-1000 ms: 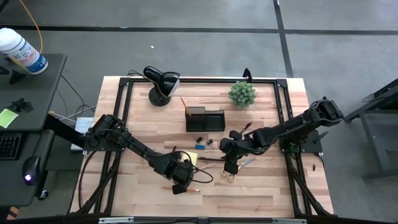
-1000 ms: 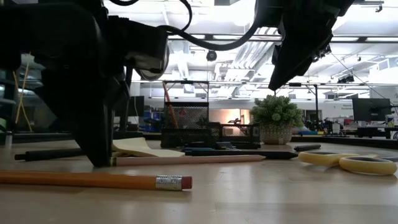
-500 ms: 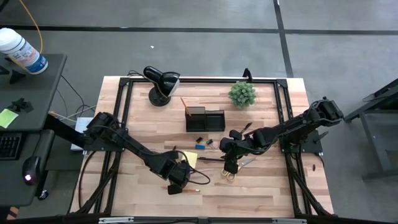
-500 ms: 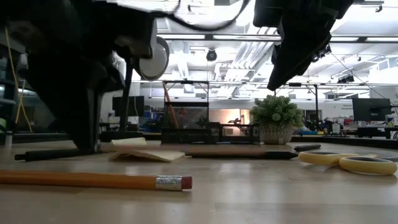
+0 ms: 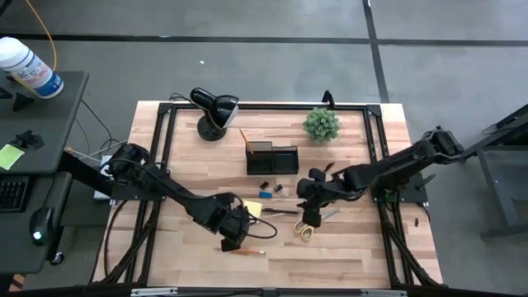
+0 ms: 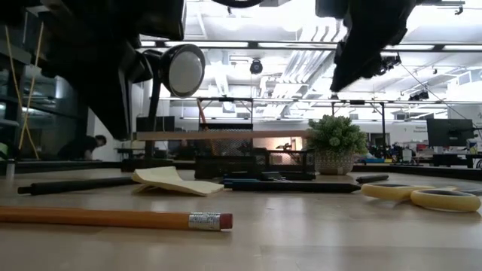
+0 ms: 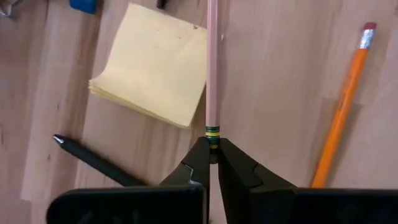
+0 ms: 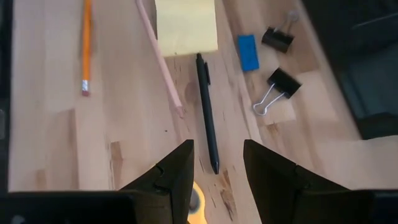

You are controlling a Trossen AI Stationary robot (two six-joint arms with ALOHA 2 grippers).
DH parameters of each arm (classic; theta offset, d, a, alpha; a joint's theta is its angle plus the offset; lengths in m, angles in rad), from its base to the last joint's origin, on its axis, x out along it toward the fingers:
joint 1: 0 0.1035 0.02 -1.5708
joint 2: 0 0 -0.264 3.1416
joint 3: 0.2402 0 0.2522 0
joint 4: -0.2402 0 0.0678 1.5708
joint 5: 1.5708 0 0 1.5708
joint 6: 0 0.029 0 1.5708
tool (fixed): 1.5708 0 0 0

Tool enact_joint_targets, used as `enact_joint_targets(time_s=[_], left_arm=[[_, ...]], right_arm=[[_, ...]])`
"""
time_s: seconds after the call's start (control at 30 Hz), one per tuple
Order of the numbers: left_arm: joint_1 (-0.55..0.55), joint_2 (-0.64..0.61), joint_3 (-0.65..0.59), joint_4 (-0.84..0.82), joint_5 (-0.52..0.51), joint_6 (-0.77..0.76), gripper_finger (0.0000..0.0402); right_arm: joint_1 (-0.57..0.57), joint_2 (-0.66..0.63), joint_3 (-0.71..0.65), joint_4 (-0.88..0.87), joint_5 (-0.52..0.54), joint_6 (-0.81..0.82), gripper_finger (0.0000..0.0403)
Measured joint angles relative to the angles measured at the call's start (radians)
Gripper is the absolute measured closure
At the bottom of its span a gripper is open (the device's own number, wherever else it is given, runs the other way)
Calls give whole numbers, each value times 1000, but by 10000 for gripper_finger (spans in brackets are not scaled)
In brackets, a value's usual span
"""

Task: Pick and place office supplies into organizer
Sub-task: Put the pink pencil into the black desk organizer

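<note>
We've got a lift! The left pincer [image 7: 211, 163] is clenched on the eraser end of a pale pink wooden pencil [image 7: 211, 68], and a second ago that pencil lay flat on the wooden surface [image 5: 346, 247]; now the low view shows it hanging level in the air, clear of the boards. A moment back those jaws were only closing in, so the grasp has landed and the first carry can begin.

We see the pencil run straight out from the pincer's fingers, its long axis roughly horizontal, eraser and green-banded ferrule in the grip, the far end reaching out above one edge of the square yellow sticky-note pad [image 7: 152, 62]. From above, that axis looks to lie across the surface, aimed toward the right arm's side. We'd judge it must be tipped upright before it drops into the tall cup of the small black mesh organizer [image 5: 271, 157], which stands well apart at the back.

Waiting for their turn: the orange pencil [image 7: 343, 106] beside it, the black pen [image 8: 207, 121], the tiny blue block [image 8: 248, 52], the black binder clips [image 8: 281, 82] and the yellow-handled scissors [image 6: 422, 196].

The right pincer [image 8: 216, 163] hovers released above the pen, jaws spread, holding nothing.
</note>
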Motion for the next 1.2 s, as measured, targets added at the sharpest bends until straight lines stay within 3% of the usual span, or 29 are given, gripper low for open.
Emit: enact_joint_targets(time_s=[0.27, 0.5, 1.2], left_arm=[[3, -36, 3, -59, -34, 0, 401], [45, -75, 41, -217, -104, 35, 401], [309, -76, 453, -794, -450, 562, 401]], right_arm=[[0, -187, 0, -26, 87, -3, 265], [-3, -299, 0, -24, 150, -15, 265], [-13, -304, 0, -25, 120, -15, 265]])
